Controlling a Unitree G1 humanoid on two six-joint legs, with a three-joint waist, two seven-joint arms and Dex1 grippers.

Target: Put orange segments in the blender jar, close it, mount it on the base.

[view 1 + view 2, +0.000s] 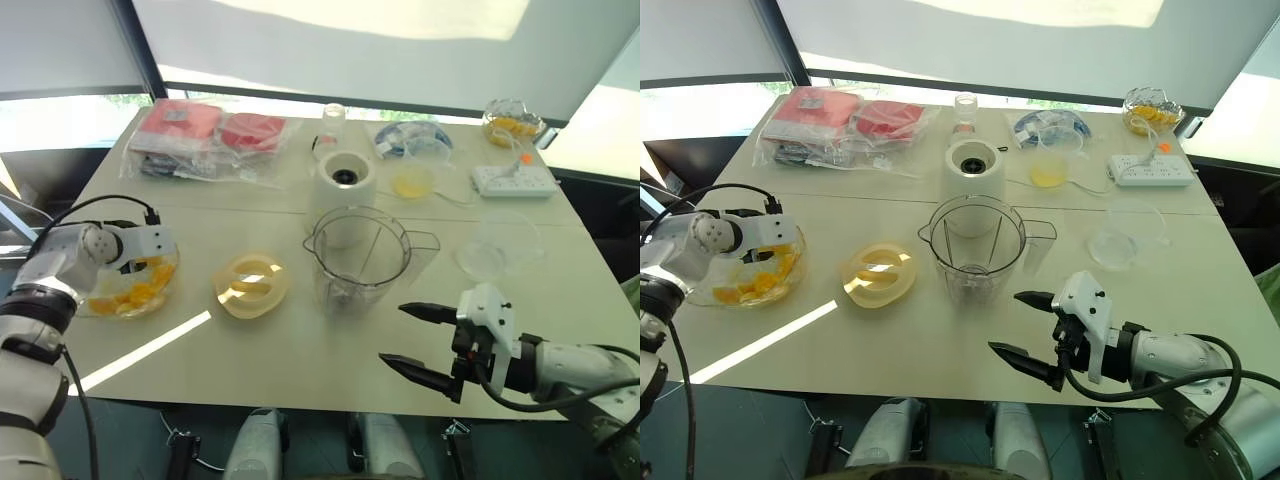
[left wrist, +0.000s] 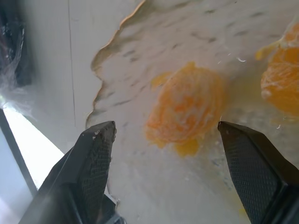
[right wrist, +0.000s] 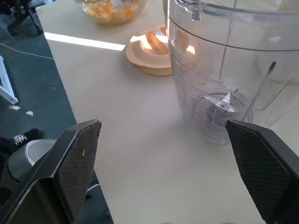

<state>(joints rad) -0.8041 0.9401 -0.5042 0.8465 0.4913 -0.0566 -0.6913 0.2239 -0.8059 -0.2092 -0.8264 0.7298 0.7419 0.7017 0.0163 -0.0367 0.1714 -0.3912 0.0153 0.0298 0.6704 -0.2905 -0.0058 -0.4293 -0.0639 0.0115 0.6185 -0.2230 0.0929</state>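
Finds left gripper (image 2: 163,128) in bowl (image 1: 172,280), jaws partly open astride an orange segment (image 2: 187,109), set for pickup. Places right gripper (image 1: 392,334) near blender jar (image 1: 358,260), jaws parted, empty, likely ready to steady it. Notes jar mid-table, unfilled; lid (image 1: 250,285) alongside; base (image 1: 345,190) behind.

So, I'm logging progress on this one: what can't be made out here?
Left gripper: its tips, in head views, hidden by its wrist over the bowl.
Base: lower part, head views, behind the jar.
Bowl: most of it, left wrist view, cut off by edges.
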